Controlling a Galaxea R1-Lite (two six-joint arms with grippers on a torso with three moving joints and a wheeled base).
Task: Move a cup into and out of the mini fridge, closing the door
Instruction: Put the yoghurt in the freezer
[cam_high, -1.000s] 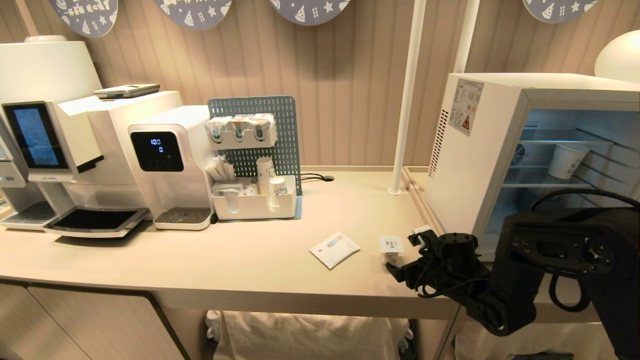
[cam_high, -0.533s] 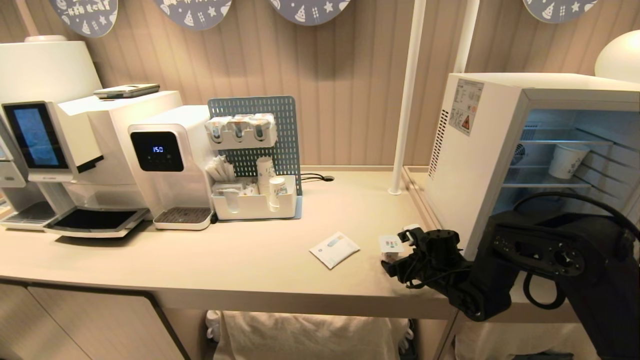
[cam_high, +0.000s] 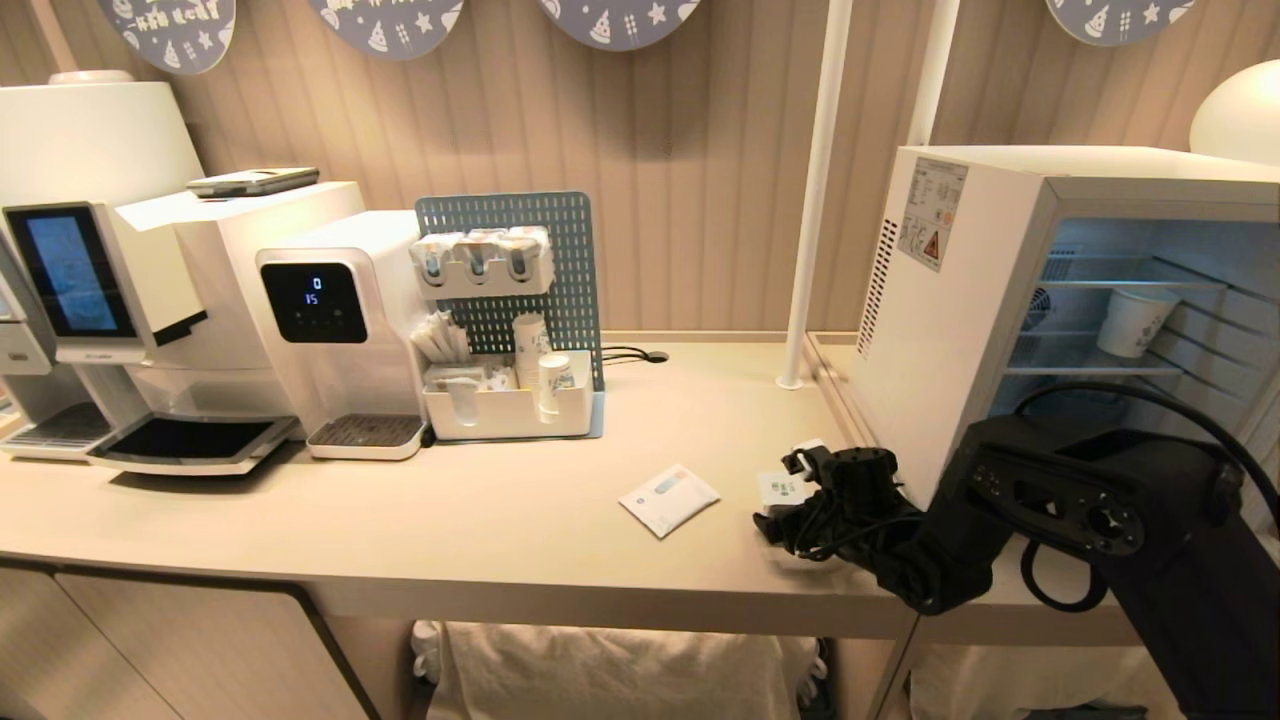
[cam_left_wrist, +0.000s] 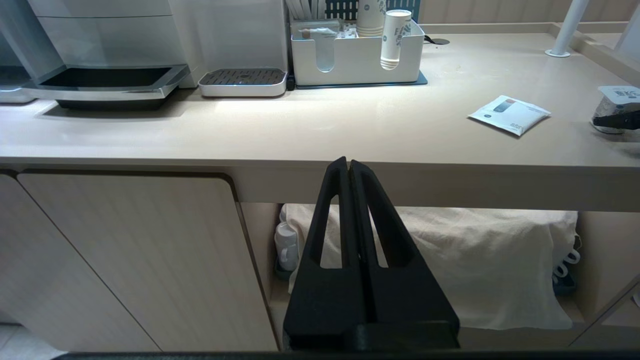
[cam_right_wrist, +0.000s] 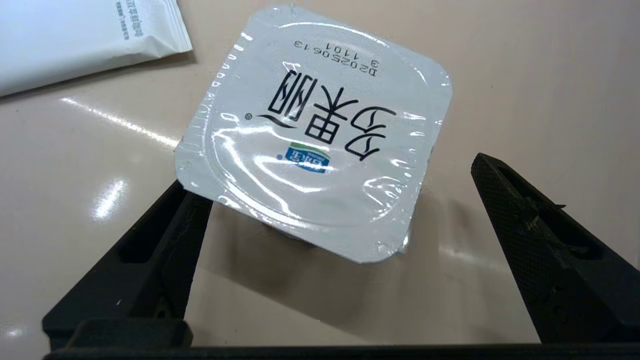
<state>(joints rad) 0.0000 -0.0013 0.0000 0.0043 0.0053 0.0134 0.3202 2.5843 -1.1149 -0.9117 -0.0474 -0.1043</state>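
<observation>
Right wrist view alone clearly shows cup (cam_right_wrist: 315, 135) lid print.

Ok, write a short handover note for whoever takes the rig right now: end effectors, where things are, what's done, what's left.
Right end effector: open, low over the counter, fingers either side of the cup, not closed on it.
Left end effector: shut, empty, parked below the counter edge.
Cup: upright on the counter beside the white sachet, left of the mini fridge.
Mini fridge: interior exposed; the door itself is out of view. A paper cup sits on a shelf.
Done: approach to the cup.
Left: grasp, place inside, take out, close the door.
</observation>
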